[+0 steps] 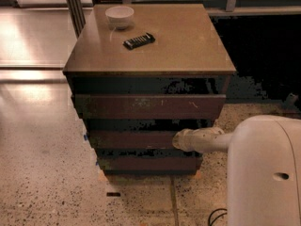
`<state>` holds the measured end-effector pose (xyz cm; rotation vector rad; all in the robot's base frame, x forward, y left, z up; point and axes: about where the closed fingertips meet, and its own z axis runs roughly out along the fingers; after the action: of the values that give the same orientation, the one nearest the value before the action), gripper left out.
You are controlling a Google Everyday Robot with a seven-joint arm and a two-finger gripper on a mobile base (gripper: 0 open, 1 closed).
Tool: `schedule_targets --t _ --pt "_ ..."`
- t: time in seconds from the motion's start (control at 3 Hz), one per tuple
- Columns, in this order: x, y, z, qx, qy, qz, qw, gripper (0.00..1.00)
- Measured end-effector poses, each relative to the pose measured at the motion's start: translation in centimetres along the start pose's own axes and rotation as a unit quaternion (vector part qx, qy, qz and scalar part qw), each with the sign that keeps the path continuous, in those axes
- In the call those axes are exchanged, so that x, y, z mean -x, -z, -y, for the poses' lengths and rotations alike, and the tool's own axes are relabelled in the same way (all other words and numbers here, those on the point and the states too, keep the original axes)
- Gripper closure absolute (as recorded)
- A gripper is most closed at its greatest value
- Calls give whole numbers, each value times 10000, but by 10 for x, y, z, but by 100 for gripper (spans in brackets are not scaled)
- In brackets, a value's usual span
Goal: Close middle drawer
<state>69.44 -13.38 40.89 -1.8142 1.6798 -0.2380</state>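
Observation:
The middle drawer (pixel 131 139) is a dark-brown, handleless front, second of three in the cabinet (pixel 150 74). It sits close in under the scuffed top drawer front (pixel 148 106) and above the narrower bottom drawer front (pixel 148 164). My gripper (pixel 178 140) reaches in from the right on a white arm, and its tip is against the right part of the middle drawer's front. No inner floor of the drawer shows.
On the cabinet top stand a white bowl (pixel 119 16) and a black remote-like object (pixel 139 40). My white arm body (pixel 265 173) fills the lower right. A metal post (pixel 74 8) stands behind the cabinet at left. Speckled floor (pixel 47 182) lies in front.

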Motion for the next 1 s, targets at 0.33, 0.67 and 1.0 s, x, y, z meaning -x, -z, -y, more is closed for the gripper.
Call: schedule_targets --t 0.33,0.67,1.0 --pt "-4 5 0 -3 -38 -71 10000 100" --pt "-19 25 2 -45 -116 -353 9993 100" --pt "-29 58 4 -172 -313 -762 9965 100"
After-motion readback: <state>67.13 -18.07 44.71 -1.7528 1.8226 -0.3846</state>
